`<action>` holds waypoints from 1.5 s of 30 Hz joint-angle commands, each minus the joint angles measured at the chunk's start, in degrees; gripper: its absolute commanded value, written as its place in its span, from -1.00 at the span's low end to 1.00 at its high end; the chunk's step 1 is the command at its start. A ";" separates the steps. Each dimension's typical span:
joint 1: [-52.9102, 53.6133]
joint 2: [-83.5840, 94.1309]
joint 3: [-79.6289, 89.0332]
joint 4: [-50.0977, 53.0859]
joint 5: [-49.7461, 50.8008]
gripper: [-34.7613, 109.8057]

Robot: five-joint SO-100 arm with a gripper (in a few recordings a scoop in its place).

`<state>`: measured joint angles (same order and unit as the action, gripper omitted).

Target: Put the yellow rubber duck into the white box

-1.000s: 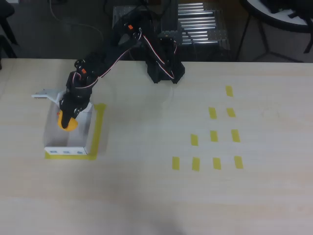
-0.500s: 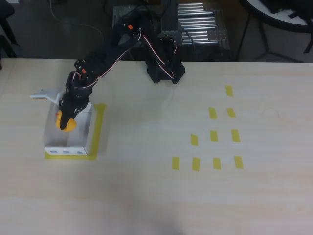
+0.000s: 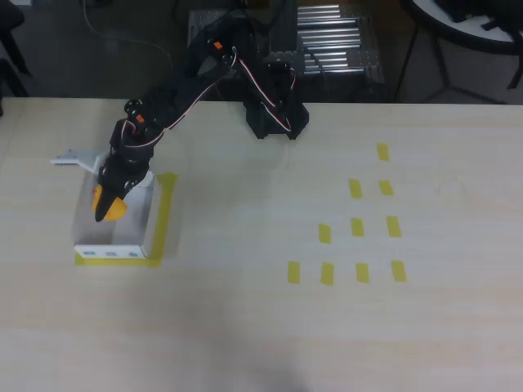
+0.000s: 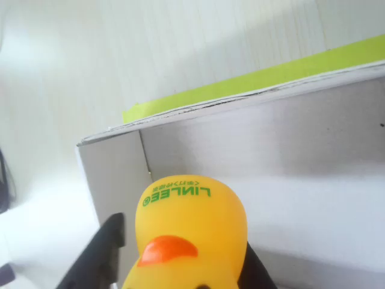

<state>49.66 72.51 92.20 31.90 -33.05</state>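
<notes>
Your jaws [image 3: 109, 204] are letting go of the yellow rubber duck [image 3: 111, 209], now shifted slightly toward frame left, deeper over the white box [image 3: 114, 245]; release has begun.

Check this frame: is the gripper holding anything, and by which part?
No. The gripper is letting go of the yellow rubber duck, its dark fingers opening at the duck's two sides, above the inside of the white box.

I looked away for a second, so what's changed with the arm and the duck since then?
The gripper, now opening around the yellow rubber duck, drifted slightly left in the overhead view, staying over the white box. The box and the yellow tape marks have not moved.
</notes>
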 commanded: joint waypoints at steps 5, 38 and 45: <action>0.18 1.05 -2.90 -1.05 -2.99 -0.08; -33.22 79.63 23.20 25.84 33.93 -0.52; -48.08 108.02 57.30 30.67 38.06 -0.52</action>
<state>9.14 160.75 128.94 60.29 1.67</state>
